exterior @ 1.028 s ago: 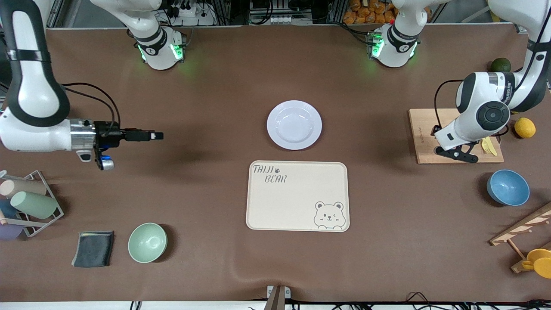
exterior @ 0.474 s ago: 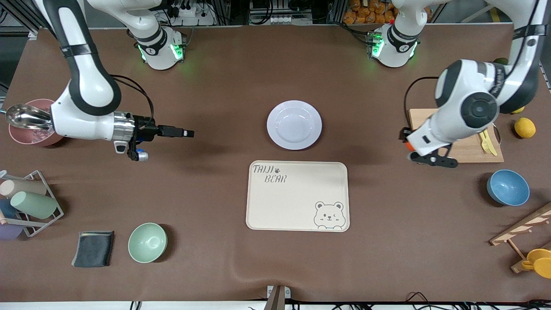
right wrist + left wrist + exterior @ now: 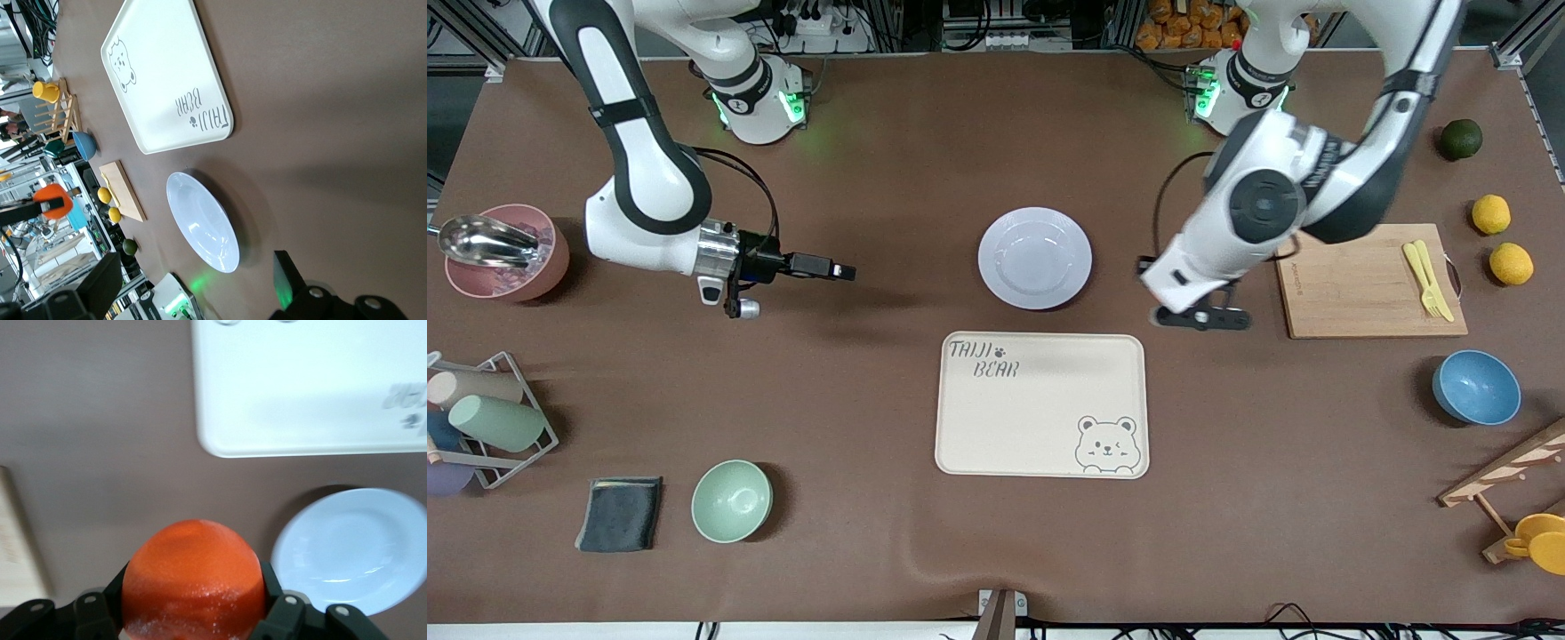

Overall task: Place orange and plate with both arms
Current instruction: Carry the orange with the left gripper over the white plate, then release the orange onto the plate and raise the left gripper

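Left gripper (image 3: 1199, 317) up over bare bench (image 3: 871, 178), between plate (image 3: 1035, 258) and cutting board (image 3: 1369, 281), just off the bear-print tray (image 3: 1040, 405) corner. Fingers (image 3: 283, 603) clamped on the orange (image 3: 193, 577): fruit seated between both dark pads, bulging out past the tips, filling the gap; hidden under the wrist in the front view, though visible far off in the right wrist view.

Plate lying flat on bench mid-table, farther from front camera than tray, apart from it, nothing on it.

Right gripper (image 3: 843, 271) held slanted down over bare bench toward the right arm's end of the table, pointing at plate, well apart from it. Fingers (image 3: 287, 273) spread, nothing between them.
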{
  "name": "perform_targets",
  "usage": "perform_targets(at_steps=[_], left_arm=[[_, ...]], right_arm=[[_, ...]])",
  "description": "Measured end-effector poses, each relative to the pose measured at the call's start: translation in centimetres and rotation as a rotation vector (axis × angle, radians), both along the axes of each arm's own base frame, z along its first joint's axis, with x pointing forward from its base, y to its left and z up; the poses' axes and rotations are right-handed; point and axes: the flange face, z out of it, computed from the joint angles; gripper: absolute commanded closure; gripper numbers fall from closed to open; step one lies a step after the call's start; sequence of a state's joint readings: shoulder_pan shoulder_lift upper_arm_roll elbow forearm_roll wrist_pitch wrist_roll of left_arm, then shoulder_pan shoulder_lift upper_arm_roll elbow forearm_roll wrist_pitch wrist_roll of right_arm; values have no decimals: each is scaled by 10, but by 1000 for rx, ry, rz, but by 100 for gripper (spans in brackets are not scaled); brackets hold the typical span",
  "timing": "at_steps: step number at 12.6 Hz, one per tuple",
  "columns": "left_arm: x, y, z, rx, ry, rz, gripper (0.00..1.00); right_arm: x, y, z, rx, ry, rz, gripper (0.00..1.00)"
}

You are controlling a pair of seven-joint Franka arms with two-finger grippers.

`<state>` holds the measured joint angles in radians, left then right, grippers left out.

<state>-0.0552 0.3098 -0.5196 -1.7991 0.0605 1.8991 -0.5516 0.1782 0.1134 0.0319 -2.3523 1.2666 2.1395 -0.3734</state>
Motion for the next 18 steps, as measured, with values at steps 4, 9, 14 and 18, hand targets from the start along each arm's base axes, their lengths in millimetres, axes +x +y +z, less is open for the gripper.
perform_targets(at_steps=[4,9,14,18], left_arm=[[-54,-120,-55,25,92,22,83],[-100,-163,-147,93,228,-34,83],[-100,-168,-172,85,209,-52,83],[-104,-175,-190,80,190,-72,14]], right_arm=[[-17,45,-9,-36,-44,-34,0],[-38,63,-29,-40,-91,-56,0],[-44,64,-45,-27,-104,-58,0],[-45,66,-47,-38,-108,-62,0]])
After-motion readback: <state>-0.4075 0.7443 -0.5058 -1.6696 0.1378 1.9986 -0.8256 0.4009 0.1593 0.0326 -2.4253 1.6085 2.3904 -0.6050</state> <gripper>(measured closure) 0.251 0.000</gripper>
